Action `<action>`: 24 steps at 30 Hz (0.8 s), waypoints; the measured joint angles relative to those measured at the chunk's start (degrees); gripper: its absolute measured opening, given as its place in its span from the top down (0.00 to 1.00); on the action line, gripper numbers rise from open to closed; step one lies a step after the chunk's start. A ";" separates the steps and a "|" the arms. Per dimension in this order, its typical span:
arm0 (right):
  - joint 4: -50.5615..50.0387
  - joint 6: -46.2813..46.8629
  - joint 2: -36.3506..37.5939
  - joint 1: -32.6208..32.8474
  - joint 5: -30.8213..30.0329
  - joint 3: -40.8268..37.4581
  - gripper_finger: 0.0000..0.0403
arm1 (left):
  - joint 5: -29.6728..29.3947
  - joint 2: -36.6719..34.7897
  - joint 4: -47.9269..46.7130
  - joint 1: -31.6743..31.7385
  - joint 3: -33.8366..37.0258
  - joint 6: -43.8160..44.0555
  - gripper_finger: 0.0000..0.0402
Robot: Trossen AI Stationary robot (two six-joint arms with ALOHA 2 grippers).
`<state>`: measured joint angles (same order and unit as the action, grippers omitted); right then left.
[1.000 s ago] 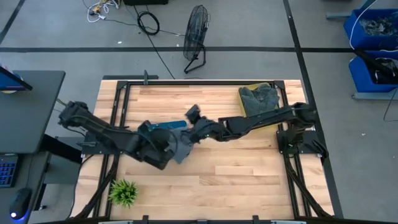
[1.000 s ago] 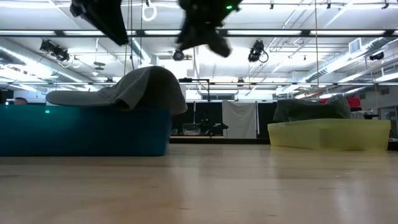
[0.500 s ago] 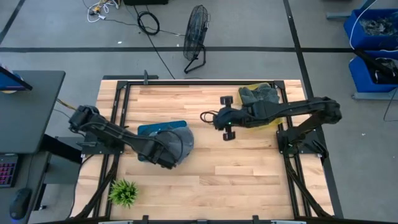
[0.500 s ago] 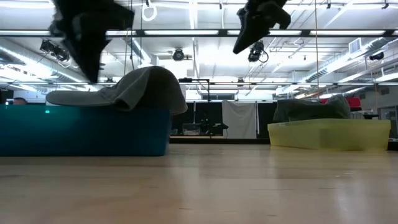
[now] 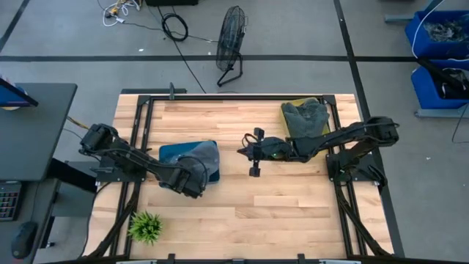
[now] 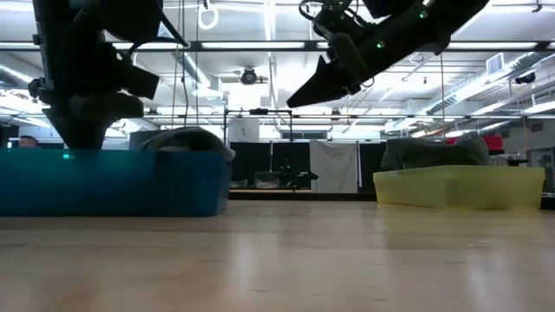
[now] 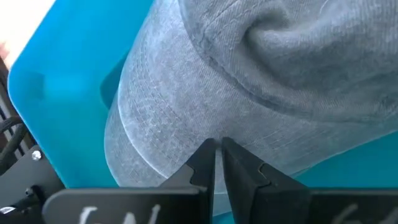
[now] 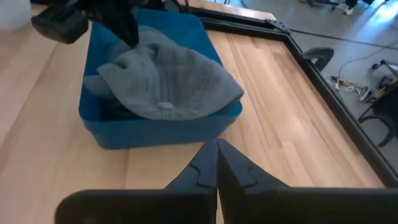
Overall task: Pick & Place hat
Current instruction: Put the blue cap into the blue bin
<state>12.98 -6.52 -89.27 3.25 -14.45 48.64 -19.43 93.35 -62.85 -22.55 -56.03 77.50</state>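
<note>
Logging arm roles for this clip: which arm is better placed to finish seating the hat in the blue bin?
Left. Its claw hangs right at the gray hat in the blue bin; the right claw sits mid-table, away from it.

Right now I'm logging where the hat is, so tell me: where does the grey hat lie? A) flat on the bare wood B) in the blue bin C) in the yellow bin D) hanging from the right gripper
B: the grey hat lies in the blue bin, spilling over its rim, with the right gripper shut on nothing.
</note>
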 joint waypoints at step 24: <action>18.37 10.52 -12.07 -0.28 0.38 1.27 0.99 | -11.46 -6.00 -7.24 -10.25 -17.73 -4.29 0.92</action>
<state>31.35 4.00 -101.34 2.96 -14.07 49.91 -30.90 87.35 -70.10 -32.79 -73.76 73.22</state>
